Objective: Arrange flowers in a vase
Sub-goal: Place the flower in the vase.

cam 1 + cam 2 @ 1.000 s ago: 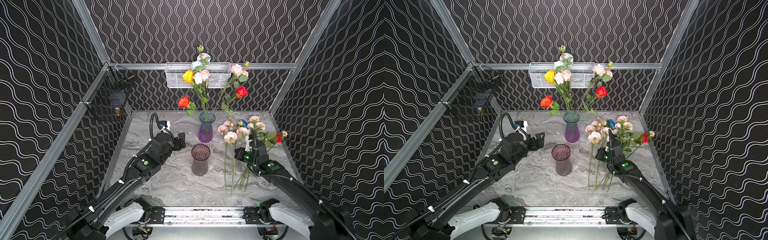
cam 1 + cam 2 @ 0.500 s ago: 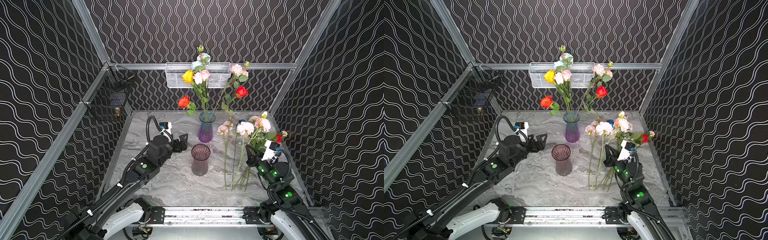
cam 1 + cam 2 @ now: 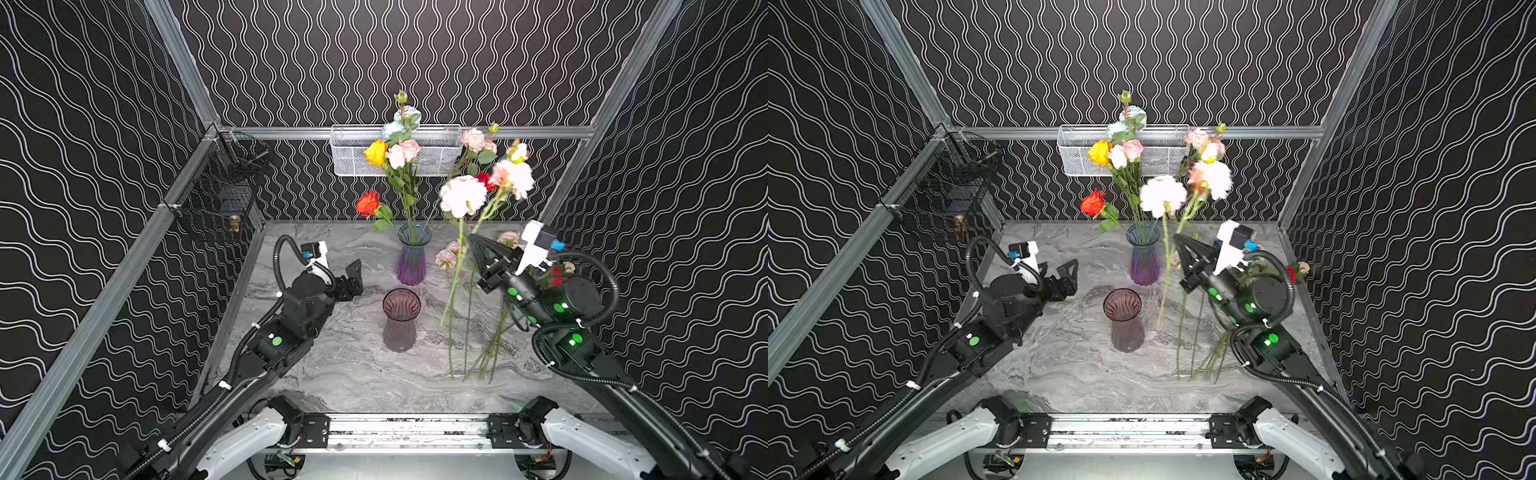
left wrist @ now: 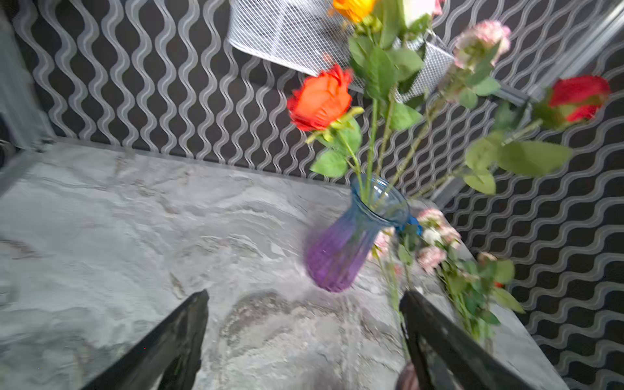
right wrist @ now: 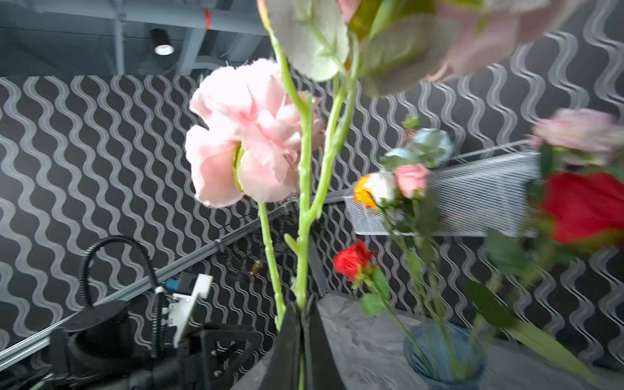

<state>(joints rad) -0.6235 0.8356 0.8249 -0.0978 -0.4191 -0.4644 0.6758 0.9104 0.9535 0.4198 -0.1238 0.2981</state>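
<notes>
My right gripper [image 3: 474, 243] [image 5: 301, 314] is shut on the green stem of a pale pink peony spray [image 3: 462, 195] [image 5: 250, 135], held upright above the table, right of the vases. A blue-to-purple glass vase [image 3: 411, 259] [image 4: 341, 250] at the back holds several flowers: orange-red, yellow, white, pink and red. An empty mauve glass vase [image 3: 400, 320] stands in front of it. More flowers [image 3: 486, 357] lie in a pile on the table's right side. Left of both vases, my left gripper [image 3: 351, 279] [image 4: 304, 297] is open and empty, well above the table.
A white wire basket [image 3: 357, 153] hangs on the back wall behind the blooms. A black wire basket [image 3: 220, 199] hangs on the left wall. Patterned walls close in three sides of the marble table [image 3: 332, 365].
My right gripper has risen from the pile with the pink spray, and its blooms now stand high near the back vase's flowers. The left gripper has opened wider and shifted slightly.
</notes>
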